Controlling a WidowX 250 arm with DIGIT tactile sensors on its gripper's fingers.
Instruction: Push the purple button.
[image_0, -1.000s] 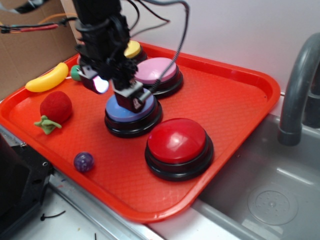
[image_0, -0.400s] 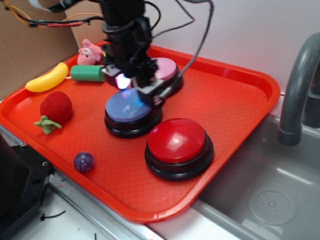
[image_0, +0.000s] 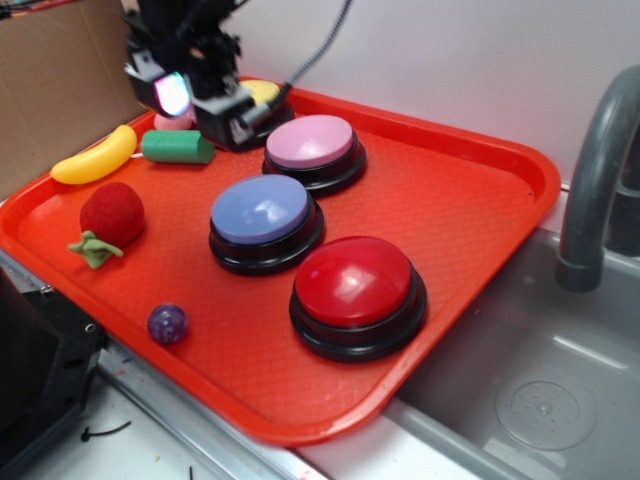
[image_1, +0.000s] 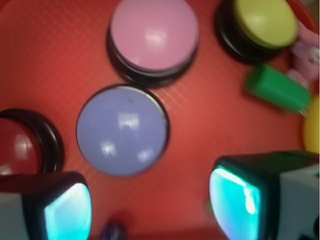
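The tool (image_0: 235, 115) hangs raised over the back left of the red tray (image_0: 470, 200), above the yellow button (image_0: 264, 92) and the green cylinder (image_0: 176, 147). In the wrist view its two fingers (image_1: 235, 197) stand well apart with bare tray between them; they hold nothing and touch nothing (their pads glow teal in that view).

The purple button (image_0: 262, 212) sits near the middle of the tray, its periwinkle cap clear of the arm on every side. Just behind it is the pink-lilac button (image_0: 312, 142), and just in front and to the right, the big red button (image_0: 355, 285). In the wrist view the purple button (image_1: 123, 130) lies ahead of the spread fingers, closer to the left-hand one.

Along the left of the tray lie a toy banana (image_0: 95, 158), a red plush ball (image_0: 112, 213) with a green leafy bit (image_0: 95, 250), and a small purple glitter ball (image_0: 168, 324) near the front rim. A grey faucet (image_0: 595, 190) stands at the right over the sink (image_0: 530, 390).

A second ago the tool was down on the purple cap; shortly after it was lifting off the cap's rear edge. Now it has drawn back and up to the far left, and the button is fully uncovered, in the same spot as before.
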